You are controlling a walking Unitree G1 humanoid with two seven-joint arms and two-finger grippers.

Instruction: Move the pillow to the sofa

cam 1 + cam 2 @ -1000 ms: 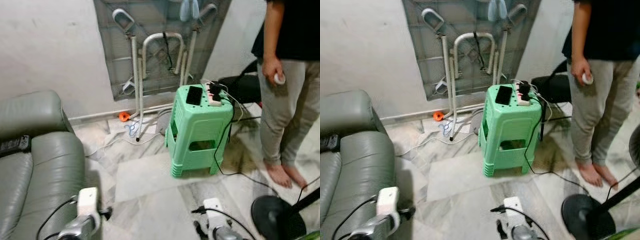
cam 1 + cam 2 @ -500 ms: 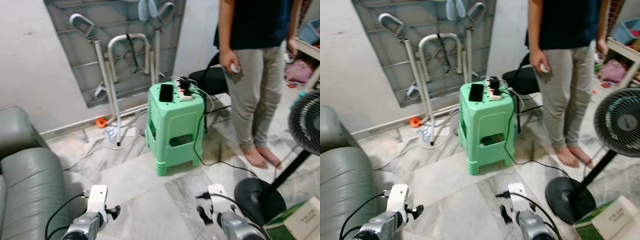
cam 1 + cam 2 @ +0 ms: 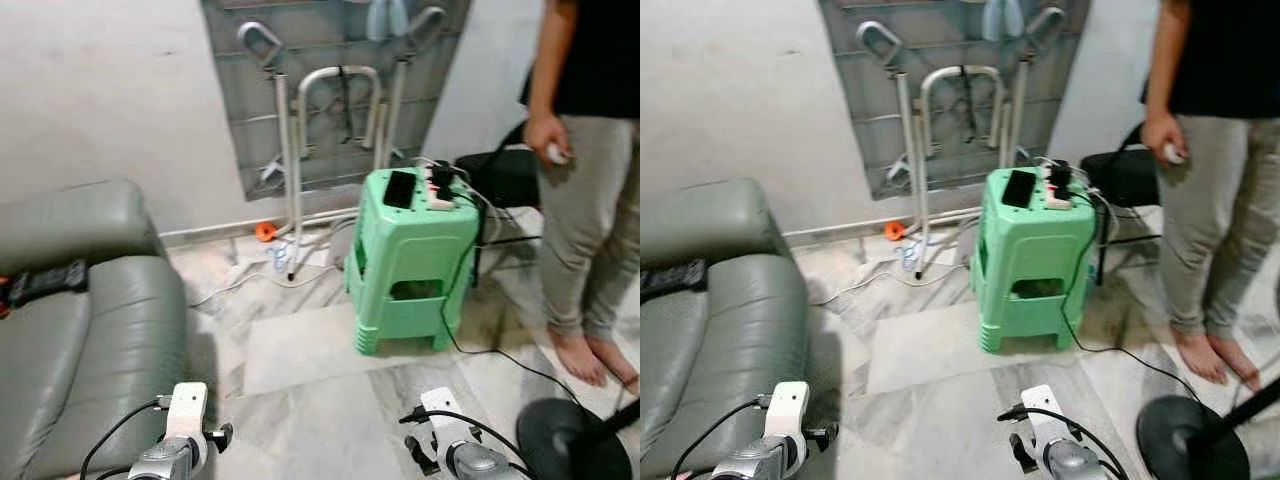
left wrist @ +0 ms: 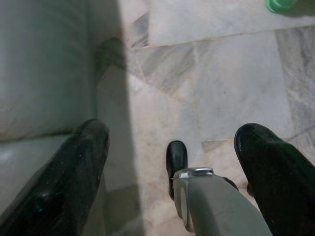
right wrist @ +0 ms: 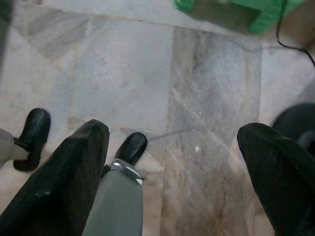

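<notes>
Both grippers, left gripper (image 4: 167,177) and right gripper (image 5: 172,172), are held wide open and empty over the floor (image 3: 320,420). The view has been swung back leftward, so more sofa (image 3: 90,330) is shown; no pillow can be made out yet.

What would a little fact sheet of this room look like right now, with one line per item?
sofa: grey leather, on the robot's left
remote: dark, lying on the sofa
stool: green plastic, on the marble floor
phone: black, on top of the stool
power strip: on the stool, cables plugged in
person: barefoot, standing at the right
fan base: black, near right
left gripper: jaws apart, holding nothing
right gripper: jaws apart, holding nothing
pillow: none seen
</notes>
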